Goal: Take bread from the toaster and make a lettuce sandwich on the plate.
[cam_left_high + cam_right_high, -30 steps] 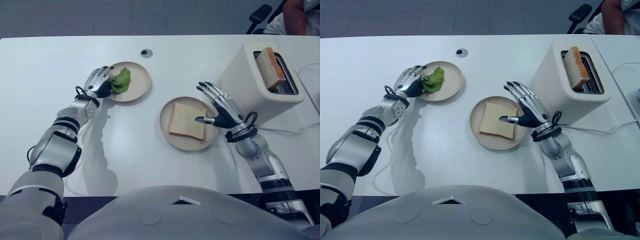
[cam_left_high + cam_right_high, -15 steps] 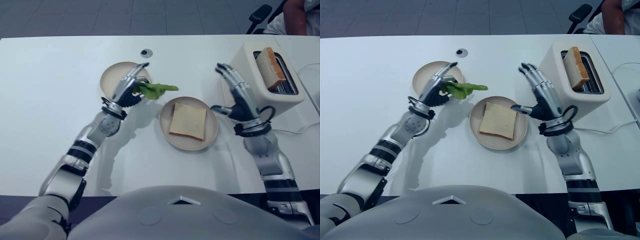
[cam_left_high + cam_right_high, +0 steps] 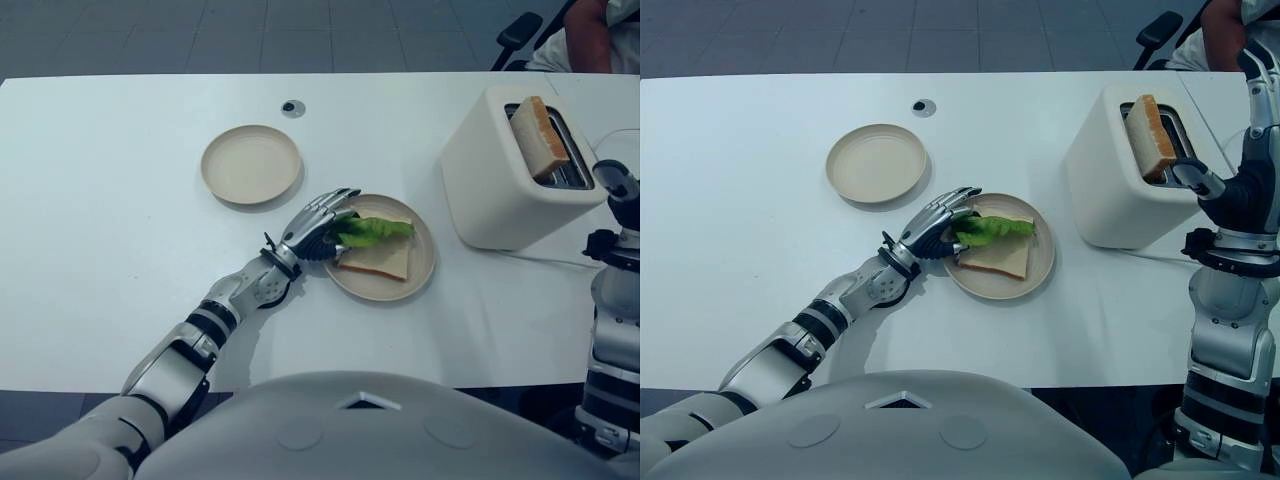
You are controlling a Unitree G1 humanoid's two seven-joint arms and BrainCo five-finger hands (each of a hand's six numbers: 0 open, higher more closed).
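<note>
Your lettuce leaf (image 3: 372,230) is over the bread slice (image 3: 385,264) on the near plate (image 3: 418,274), gripped at its left end by your left hand (image 3: 315,225); a second slice (image 3: 540,135) stands in the toaster (image 3: 490,190). Your right hand (image 3: 1243,195) is raised just right of the toaster, fingers extended, holding nothing; another plate (image 3: 250,165) sits on the desk (image 3: 100,200) behind your left hand.

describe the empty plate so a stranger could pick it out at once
On the white table, look left of the toaster. Two round beige plates sit there. The empty plate is the farther, left one, while the other plate holds bread and lettuce.
</note>
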